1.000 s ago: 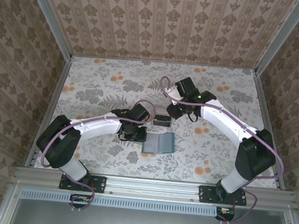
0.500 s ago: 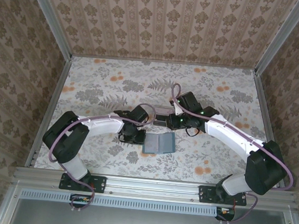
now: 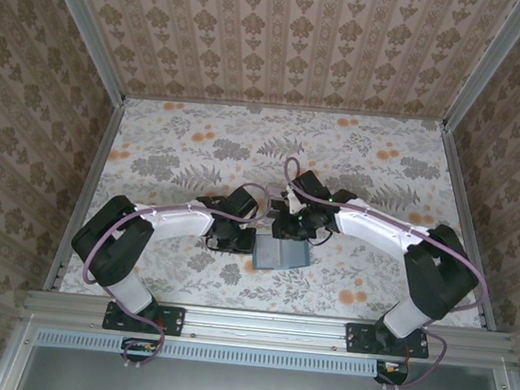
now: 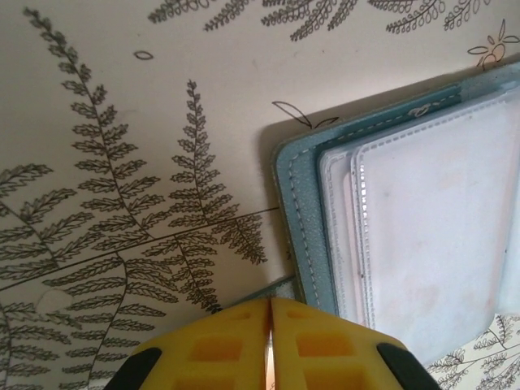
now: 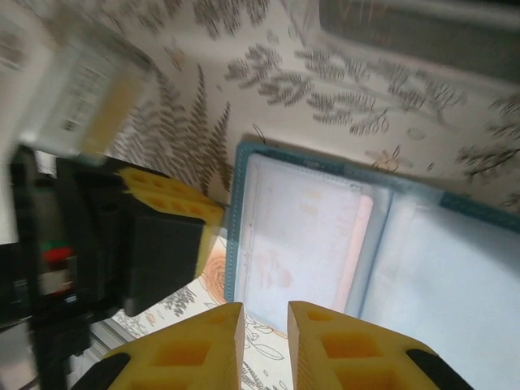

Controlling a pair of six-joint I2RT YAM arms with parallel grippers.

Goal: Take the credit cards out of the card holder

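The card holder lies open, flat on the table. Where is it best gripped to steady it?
Probably by the teal outer border of the card holder, approached low from the side: it lies flat and thin, and that rim juts past the clear sleeves, leaving them free.

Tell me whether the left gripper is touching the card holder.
Cannot tell. In the left wrist view the slightly open left gripper overlaps the card holder's near corner, but neither contact nor a gap shows plainly.
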